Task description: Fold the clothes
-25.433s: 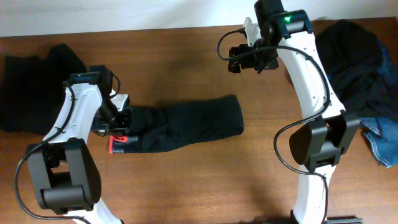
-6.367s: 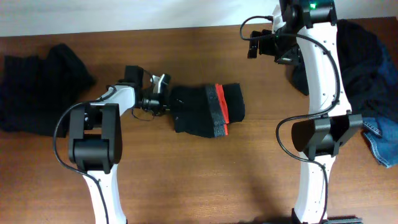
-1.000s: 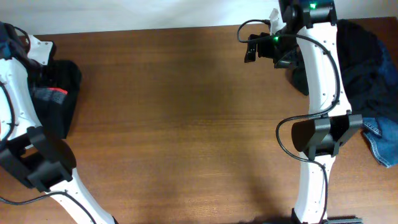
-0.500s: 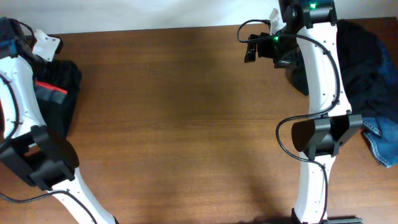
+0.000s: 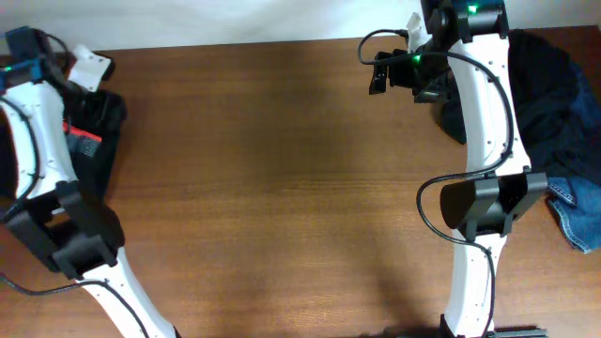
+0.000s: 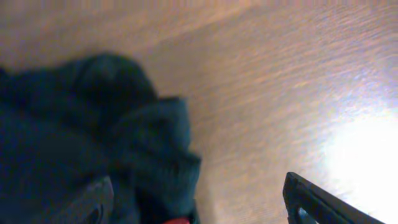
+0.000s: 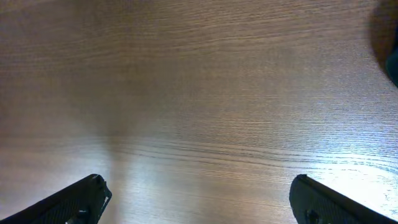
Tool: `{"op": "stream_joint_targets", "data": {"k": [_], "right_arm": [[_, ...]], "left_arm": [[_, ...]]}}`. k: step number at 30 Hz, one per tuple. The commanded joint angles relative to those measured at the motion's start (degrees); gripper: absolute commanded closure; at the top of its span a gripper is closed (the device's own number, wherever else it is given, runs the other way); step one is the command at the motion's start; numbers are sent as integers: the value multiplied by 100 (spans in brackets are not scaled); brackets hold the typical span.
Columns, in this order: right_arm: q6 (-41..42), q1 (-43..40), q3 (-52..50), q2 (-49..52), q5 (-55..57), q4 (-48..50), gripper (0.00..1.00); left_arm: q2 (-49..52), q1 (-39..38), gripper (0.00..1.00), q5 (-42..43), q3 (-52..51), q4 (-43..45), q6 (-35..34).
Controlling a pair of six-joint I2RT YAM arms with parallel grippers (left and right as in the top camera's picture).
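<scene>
A folded bundle of black fabric (image 5: pixel 101 155) with a red band (image 5: pixel 83 139) across it lies at the far left end of the brown wooden counter (image 5: pixel 282 188), partly hidden under the white left arm (image 5: pixel 38 141). In the left wrist view this dark cloth fills the left side, rumpled at its edge, and a sliver of red just shows at the bottom of the frame. The left claw (image 6: pixel 202 199) hangs above the edge of the bundle with its jaws spread wide and nothing between them: one finger over the cloth, the other over bare wood. At the far right end of the counter sits a loose heap of dark garments (image 5: pixel 554 94), and a piece of blue denim jeans (image 5: pixel 577 216) lies on its near side at the right edge. The white right arm (image 5: pixel 484 122) stands just left of that heap. The right claw (image 7: pixel 202 199) is also wide and empty over bare wood (only a dark corner of cloth shows at the right edge of its wrist view).
</scene>
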Motion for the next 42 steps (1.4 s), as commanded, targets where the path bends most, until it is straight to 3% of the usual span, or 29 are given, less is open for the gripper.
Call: {"op": "stream_joint_targets", "data": {"k": [1,22,25,42], "right_arm": [[-61,0,70,-46,-28,17,1],[-61,0,63,-44,13,42,1],[-61,0,57,-44,13,39,1],[-59,0,44,-44,13,35,1]], "left_arm": [[94,-214,13,103,125,107,223],[413,-4,13,-317,125,1132,-293],[461,105,7,-315,125,1281,-328],[826,356,7,-289,282,1550,-741]]}}
